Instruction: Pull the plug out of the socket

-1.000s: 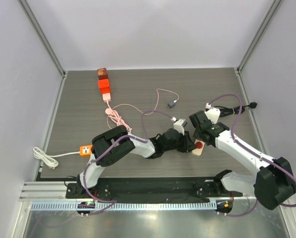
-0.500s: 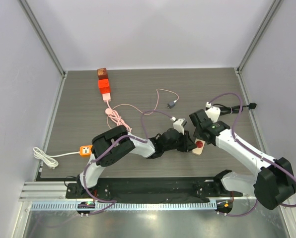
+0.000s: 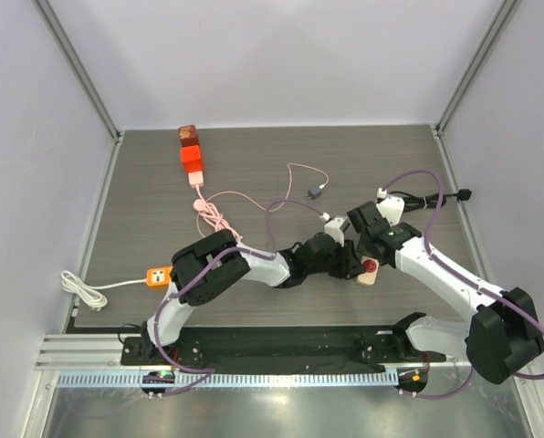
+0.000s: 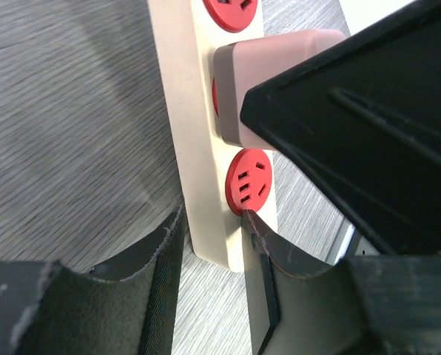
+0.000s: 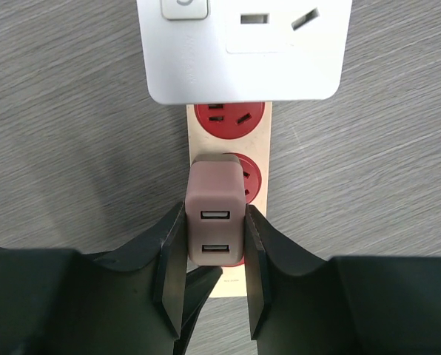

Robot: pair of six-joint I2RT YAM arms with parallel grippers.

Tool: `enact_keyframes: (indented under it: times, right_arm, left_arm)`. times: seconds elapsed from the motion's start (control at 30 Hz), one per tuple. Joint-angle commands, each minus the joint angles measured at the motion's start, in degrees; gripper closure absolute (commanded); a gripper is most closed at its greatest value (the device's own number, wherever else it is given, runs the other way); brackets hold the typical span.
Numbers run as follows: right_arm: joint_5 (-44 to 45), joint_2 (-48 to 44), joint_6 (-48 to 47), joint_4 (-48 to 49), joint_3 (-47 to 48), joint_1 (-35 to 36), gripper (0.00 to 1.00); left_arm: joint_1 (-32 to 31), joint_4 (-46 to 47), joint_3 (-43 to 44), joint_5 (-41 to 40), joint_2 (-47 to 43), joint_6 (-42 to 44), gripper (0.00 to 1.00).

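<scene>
A cream power strip (image 5: pixel 266 170) with red outlets lies on the grey table. It also shows in the top view (image 3: pixel 367 276). A pinkish-brown USB plug (image 5: pixel 215 200) sits in its middle outlet. My right gripper (image 5: pixel 214 244) is shut on the plug, one finger on each side. In the left wrist view my left gripper (image 4: pixel 213 237) is opening at the near end of the strip (image 4: pixel 183 111), beside a bare red outlet (image 4: pixel 248 181). The plug (image 4: pixel 280 55) rests against the strip there. In the top view both grippers meet over the strip, left gripper (image 3: pixel 348 265), right gripper (image 3: pixel 369 254).
A white adapter block (image 5: pixel 243 52) covers the strip's far end. A red-orange block (image 3: pixel 192 157) with a pink cable (image 3: pixel 213 214) lies at the back. An orange plug (image 3: pixel 158 276) with a white cord (image 3: pixel 78 287) is at the left, a black plug (image 3: pixel 464 193) at the right.
My left gripper has edged a little to the right, closer against the right gripper, and the strip has shifted slightly with it. The right gripper has barely moved.
</scene>
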Motion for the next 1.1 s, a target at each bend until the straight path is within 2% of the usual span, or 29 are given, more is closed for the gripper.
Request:
enact_keyframes:
  times: [0.0,0.13,0.43,0.5,0.63,0.7,1.07]
  right_arm:
    - [-2.61,-2.12,1.1,4.7,0.47,0.6,0.99]
    - [-4.29,-1.76,2.16,5.32,-1.9,0.6,0.99]
    - [-5.43,-4.14,2.51,5.49,-3.67,0.6,0.99]
    - [-5.87,-4.23,2.6,5.4,-3.93,0.6,0.99]
    - [-6.66,-4.22,2.69,5.32,-4.37,0.6,0.99]
    - [-6.92,-4.84,2.69,5.14,-4.55,0.6,0.99]
    - [-7.54,-5.46,2.69,4.97,-5.51,0.6,0.99]
  left_arm:
    - [0.66,-9.4,3.29,-1.27,4.08,3.4,0.62]
    - [0.66,-14.68,7.78,-1.62,7.24,3.75,0.63]
    - [0.75,-8.73,1.9,-2.24,3.3,2.87,0.62]
    - [0.75,-6.61,0.15,-0.93,1.55,2.87,0.6]
    - [0.75,-7.39,0.05,1.1,-1.8,4.54,0.47]
    - [0.75,-8.18,-0.13,0.84,-2.59,4.72,0.45]
    - [0.93,-7.21,2.86,3.3,0.74,3.49,0.44]
